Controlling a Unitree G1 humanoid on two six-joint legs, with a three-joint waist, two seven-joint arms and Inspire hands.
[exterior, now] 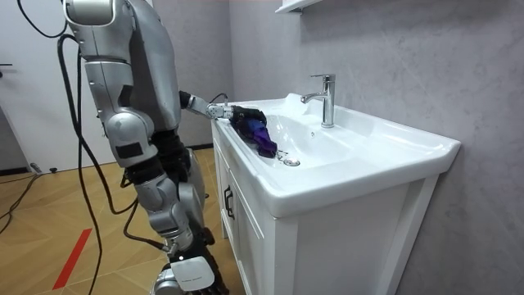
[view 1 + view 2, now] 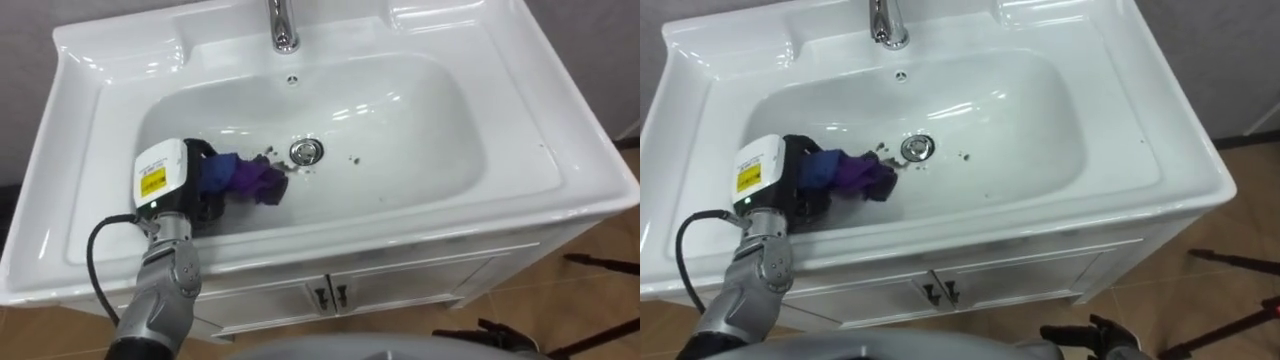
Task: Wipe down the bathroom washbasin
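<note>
The white basin [image 2: 560, 170] lies before me, with a chrome faucet [image 2: 283, 25] at its back and a round drain [image 2: 306, 152] in the middle. My left hand [image 2: 185, 185] reaches into the bowl's left side, its dark fingers curled on a purple and blue cloth [image 2: 250, 178]. The cloth bunches on the bowl's floor and ends just left of the drain. A few dark specks [image 2: 355, 158] lie right of the drain. In the room view I stand at the basin's front, with the left hand [image 1: 241, 115] over the rim and the cloth [image 1: 262, 139] trailing down into the bowl.
Below the basin is a white cabinet [image 2: 330, 295] with two small door handles. The basin's flat rim [image 2: 120, 50] runs round the bowl. A grey wall [image 1: 426, 57] stands behind it, and a wooden floor [image 1: 49, 221] around it.
</note>
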